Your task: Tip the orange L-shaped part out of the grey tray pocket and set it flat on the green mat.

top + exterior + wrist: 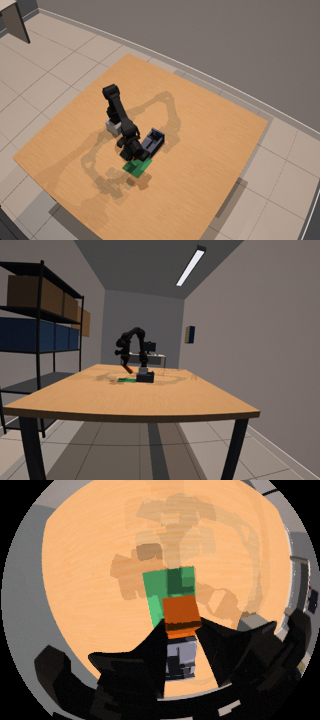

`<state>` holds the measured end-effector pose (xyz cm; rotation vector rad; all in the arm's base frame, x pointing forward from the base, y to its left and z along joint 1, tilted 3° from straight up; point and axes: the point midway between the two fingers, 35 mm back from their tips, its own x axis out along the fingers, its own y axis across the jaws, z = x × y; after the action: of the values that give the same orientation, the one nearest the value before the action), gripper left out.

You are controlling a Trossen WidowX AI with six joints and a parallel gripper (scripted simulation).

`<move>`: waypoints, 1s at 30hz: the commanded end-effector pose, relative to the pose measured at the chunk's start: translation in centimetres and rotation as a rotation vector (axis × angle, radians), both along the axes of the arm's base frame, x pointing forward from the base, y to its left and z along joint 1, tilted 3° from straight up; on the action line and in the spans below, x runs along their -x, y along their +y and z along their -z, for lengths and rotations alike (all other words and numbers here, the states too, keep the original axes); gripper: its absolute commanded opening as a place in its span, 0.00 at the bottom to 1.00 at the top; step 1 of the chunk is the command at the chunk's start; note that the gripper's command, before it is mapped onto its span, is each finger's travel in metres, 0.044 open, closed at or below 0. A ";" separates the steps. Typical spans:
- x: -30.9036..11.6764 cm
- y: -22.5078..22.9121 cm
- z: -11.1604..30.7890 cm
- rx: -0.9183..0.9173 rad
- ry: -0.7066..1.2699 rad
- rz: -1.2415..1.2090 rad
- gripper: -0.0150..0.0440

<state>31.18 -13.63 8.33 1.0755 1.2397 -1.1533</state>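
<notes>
My gripper (124, 364) (179, 620) is shut on the orange part (127, 368) (181, 610). It holds the part in the air above the green mat (146, 162) (126, 380) (154, 592). In the exterior view the part is steeply tilted, its upper end at the fingers and its lower end toward the tray side, with a gap above the mat. The grey tray (160, 146) (144, 377) (190, 651) stands beside the mat with its pocket empty. In the top view the arm hides most of the part and some of the tray. Which end is pinched cannot be told.
The pale arm base (113, 127) (143, 369) stands on the wooden table (196, 144) behind the tray. The tray's raised end wall (158, 131) is at the end away from the mat. Arm shadows fall across the mat and table.
</notes>
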 end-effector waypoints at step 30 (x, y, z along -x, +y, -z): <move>0.3 -0.2 5.4 0.000 0.007 -0.004 0.25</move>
<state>31.08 -13.88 3.54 1.0755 1.2393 -1.1532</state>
